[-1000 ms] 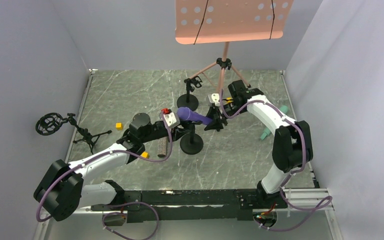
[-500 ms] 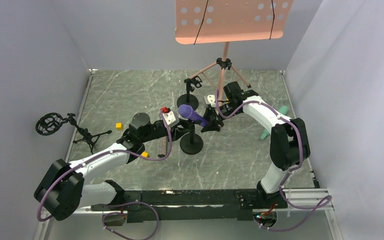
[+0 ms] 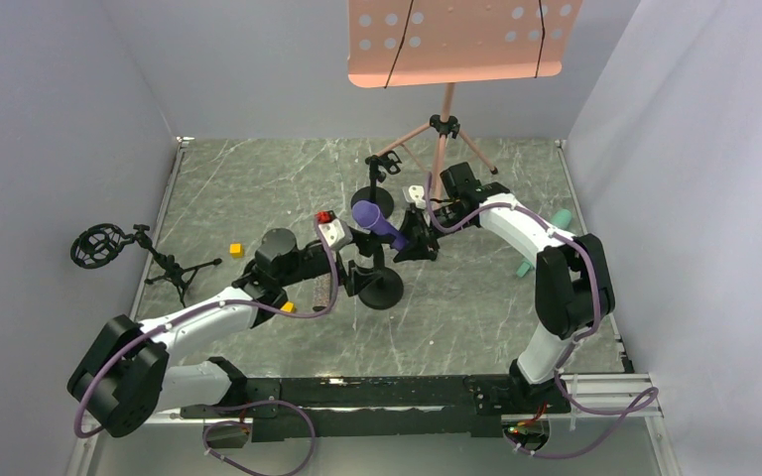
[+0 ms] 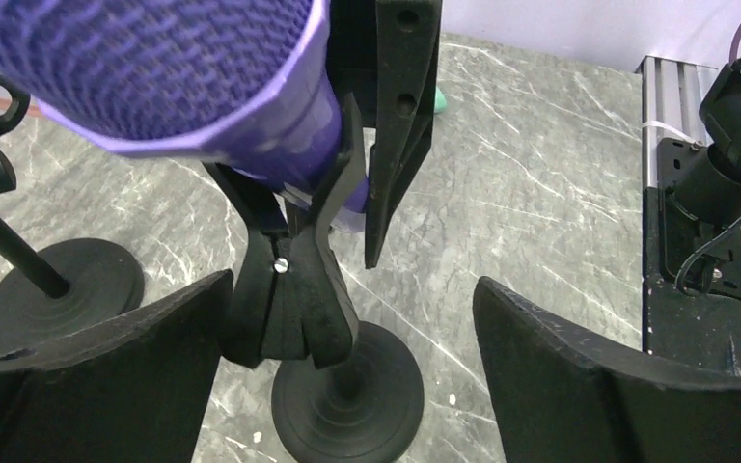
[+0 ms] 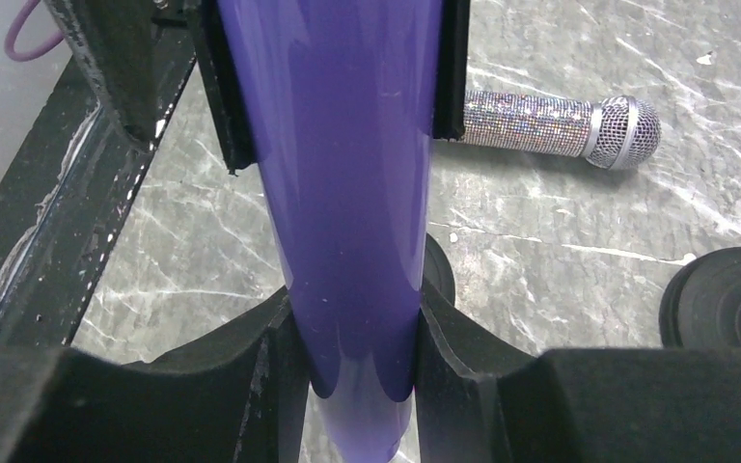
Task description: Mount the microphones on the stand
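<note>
Grey marbled tabletop (image 3: 258, 188), pale walls all round. We see the purple microphone (image 3: 381, 224) up off the table and tilted, its head toward the left arm's side. Its body sits between the two prongs of the black clip (image 4: 289, 241) atop the near stand (image 3: 381, 288). The right gripper (image 3: 414, 242) pinches the microphone's handle end; in the right wrist view its fingers (image 5: 203, 405) press on both sides of the purple body. The left gripper (image 3: 359, 270) is low by the stand's post with its fingers (image 4: 106, 386) spread wide, the clip's lower part and the post between them; we see no contact. The glittery microphone (image 5: 540, 121) lies flat on the table beside the left arm, near the stand's base. The mint-green microphone (image 3: 526, 266) lies well apart at the right, partly behind the right arm. A second stand (image 3: 372, 201) is just beyond the first. A tripod mount (image 3: 164, 263) stands at the far left. Two yellow cubes (image 3: 236, 250) lie near the left arm, and a pink music stand (image 3: 456, 40) is at the back.
</note>
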Controlling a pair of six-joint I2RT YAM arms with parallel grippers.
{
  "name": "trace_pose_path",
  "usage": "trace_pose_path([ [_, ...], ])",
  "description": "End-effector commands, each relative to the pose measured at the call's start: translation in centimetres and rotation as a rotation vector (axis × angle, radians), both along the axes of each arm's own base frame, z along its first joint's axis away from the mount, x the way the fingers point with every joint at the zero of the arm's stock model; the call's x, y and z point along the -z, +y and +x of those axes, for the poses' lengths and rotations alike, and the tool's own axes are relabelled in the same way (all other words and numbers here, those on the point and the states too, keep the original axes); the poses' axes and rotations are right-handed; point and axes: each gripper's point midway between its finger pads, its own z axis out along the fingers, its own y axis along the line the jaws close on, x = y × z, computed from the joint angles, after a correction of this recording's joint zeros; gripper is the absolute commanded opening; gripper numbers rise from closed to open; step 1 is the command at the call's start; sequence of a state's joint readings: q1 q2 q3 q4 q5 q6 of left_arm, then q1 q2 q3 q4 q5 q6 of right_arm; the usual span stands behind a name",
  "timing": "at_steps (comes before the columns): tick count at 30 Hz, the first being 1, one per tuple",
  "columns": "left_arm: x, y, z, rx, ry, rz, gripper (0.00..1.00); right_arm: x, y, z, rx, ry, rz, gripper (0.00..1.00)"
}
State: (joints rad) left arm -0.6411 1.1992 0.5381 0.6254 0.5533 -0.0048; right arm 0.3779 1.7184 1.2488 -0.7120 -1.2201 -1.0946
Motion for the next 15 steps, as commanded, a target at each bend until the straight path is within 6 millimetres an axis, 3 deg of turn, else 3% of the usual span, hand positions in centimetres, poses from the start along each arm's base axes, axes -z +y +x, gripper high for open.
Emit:
trace_pose_path([
  [1,-2.1,0.3,-0.7,-0.003,-0.041,-0.063,0.99,-0.6,0.2,0.2,0.031,-0.004,-0.008,0.44],
  [5,-2.4,1.3,-1.1,-0.032,-0.064,-0.057,0.99,-1.1,-0.1,1.3,0.107,-0.011,-0.027,0.62],
  [7,-2.2,1.9,-1.3,-0.050,-0.062,-0.055,0.99,-1.4,-0.4,1.6,0.133,-0.021,-0.037,0.79],
  [9,-2.0,2.5,-1.9,-0.062,-0.064,-0.057,0.99,-1.8,-0.9,1.8,0.143,-0.033,-0.036,0.84],
  [11,-1.4,3.1,-2.5,-0.064,-0.063,-0.056,0.99,-2.4,-1.4,1.6,0.144,-0.039,-0.031,0.97],
  [15,-0.1,4.0,-3.7,-0.072,-0.052,-0.067,0.99,-3.7,-2.6,1.1,0.141,-0.070,-0.045,1.00],
])
